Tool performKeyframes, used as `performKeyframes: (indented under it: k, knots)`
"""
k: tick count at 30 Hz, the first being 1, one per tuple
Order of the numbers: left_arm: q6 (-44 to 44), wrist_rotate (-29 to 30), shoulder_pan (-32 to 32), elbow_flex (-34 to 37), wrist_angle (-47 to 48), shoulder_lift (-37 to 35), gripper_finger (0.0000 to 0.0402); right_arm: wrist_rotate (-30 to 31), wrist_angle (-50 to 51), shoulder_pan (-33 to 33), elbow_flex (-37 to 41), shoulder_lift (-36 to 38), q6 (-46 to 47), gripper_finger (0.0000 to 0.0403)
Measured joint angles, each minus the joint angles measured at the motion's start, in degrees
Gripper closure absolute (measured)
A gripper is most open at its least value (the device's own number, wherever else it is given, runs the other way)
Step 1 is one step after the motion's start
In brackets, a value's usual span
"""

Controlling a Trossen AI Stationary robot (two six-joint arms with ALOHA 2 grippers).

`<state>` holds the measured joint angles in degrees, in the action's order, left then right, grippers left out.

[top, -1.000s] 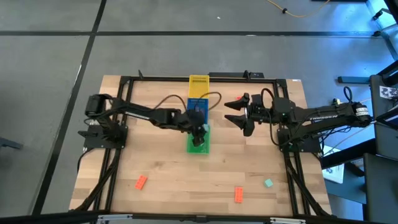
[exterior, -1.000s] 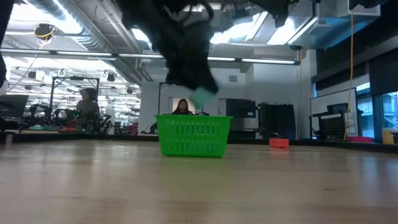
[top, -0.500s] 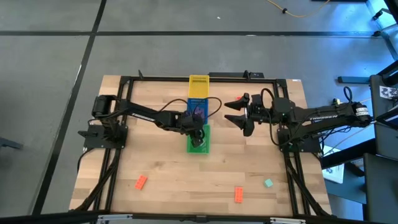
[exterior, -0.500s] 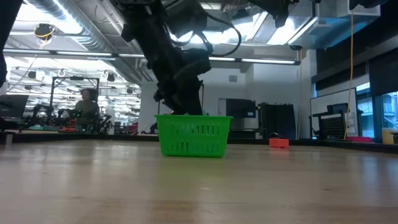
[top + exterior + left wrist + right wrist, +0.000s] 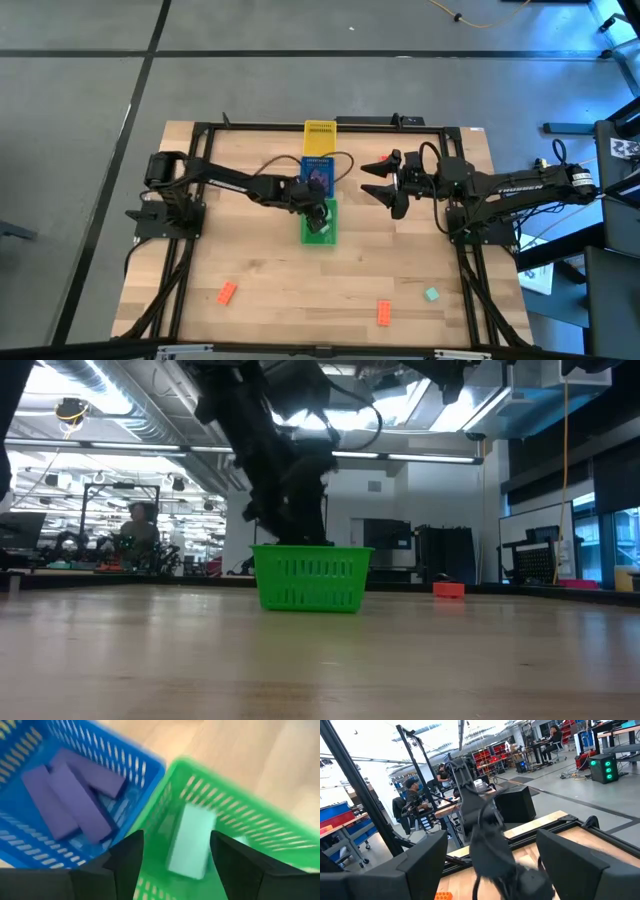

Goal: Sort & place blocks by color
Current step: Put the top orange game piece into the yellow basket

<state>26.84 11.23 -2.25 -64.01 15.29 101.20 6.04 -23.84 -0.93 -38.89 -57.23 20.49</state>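
The green basket (image 5: 320, 225) sits mid-table, touching the blue basket (image 5: 317, 170). The left gripper (image 5: 318, 212) hangs over the green one, fingers (image 5: 131, 857) apart, holding nothing. A mint block (image 5: 191, 840) lies inside, below it. The right gripper (image 5: 385, 182) waits nearby, fingers wide. Two orange blocks (image 5: 227, 293) and a mint block (image 5: 431, 294) lie on the front part of the table. They look light, hard and smooth; pinching the long flat sides should work best.

Wooden table (image 5: 260, 270), yellow basket (image 5: 320, 133), blue basket (image 5: 317, 165), green basket (image 5: 320, 236)
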Motion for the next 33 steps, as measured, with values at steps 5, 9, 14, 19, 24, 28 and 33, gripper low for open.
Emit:
performKeyframes:
  k: [5, 9, 14, 19, 24, 28, 33]
  knots:
    - [-3.1, -3.3, -1.7, 0.0, -0.1, -8.4, 0.0176, 0.0, 0.0, 0.0, 0.0, 0.0, 0.0, 0.0095]
    - [-7.9, -1.7, -1.8, 0.0, -1.0, -19.3, 0.0178, 0.0, 0.0, 0.0, 0.0, 0.0, 0.0, 0.0095]
    - [-14.1, 0.3, -0.3, 1.8, -8.1, -31.5, 0.0178, 0.0, 0.0, 0.0, 0.0, 0.0, 0.0, 0.0095]
    - [-14.9, -0.4, 1.7, 15.5, -29.5, -40.4, 0.0178, 0.0, -0.1, 0.0, 0.0, 0.0, 0.0, 0.0095]
    - [-9.1, 0.7, 3.9, 30.5, -48.3, -45.3, 0.0178, 0.0, -0.1, 0.0, 0.0, 0.0, 0.0, 0.0095]
    - [-8.1, 0.6, 5.3, 35.1, -52.0, -47.0, 0.0178, 0.0, 0.0, 0.0, 0.0, 0.0, -0.2, 0.0095]
    - [-10.6, 1.3, 6.1, 35.5, -52.2, -47.7, 0.0178, 0.0, -0.1, 0.0, 0.0, 0.0, -1.9, 0.0095]
